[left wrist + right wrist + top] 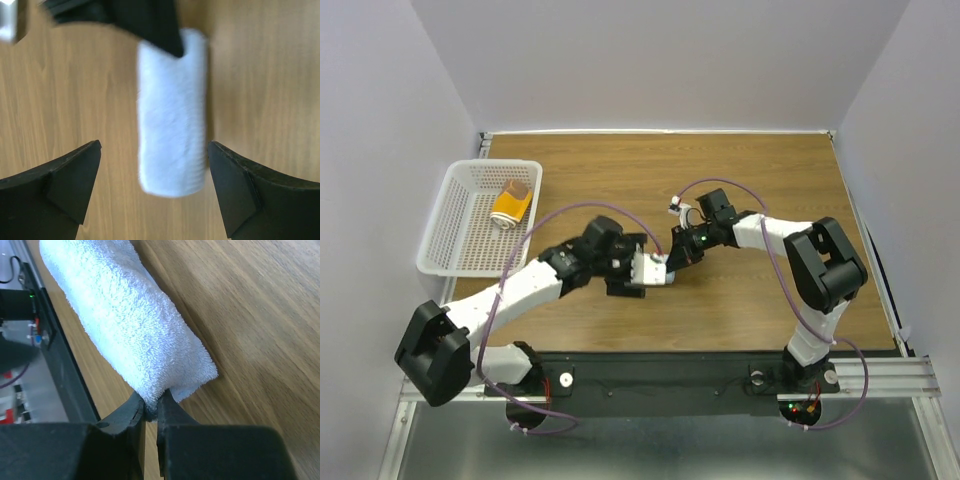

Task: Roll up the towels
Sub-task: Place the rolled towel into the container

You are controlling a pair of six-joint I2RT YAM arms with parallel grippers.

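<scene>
**Blue roll on tabletop: right jaws pinch its end, left jaws wide apart**

Location. The light blue towel [172,115] lies as a tight cylinder on the tabletop [740,180], in the middle and toward the near edge, between the two wrists. The mustard-yellow towel [512,205], also rolled, sits in the white basket [438,225] at the far left.

Right gripper [151,402]. The jaws are nearly together, clamped on a fold of cloth at the roll's right end. Judged purpose: to pin the end layers so the roll does not spring open, and to tidy the roll's end where it lies.

Left gripper [154,146]. The jaws are fully apart, one on each side of the roll. Neither touches it, and nothing is held. Judged purpose: to move in around the roll and grasp it.

Assessment. Both towels appear rolled, and the blue one is outside the basket. Risk noted: a pinch on the end alone may let the roll sag or unwind if lifted.
</scene>
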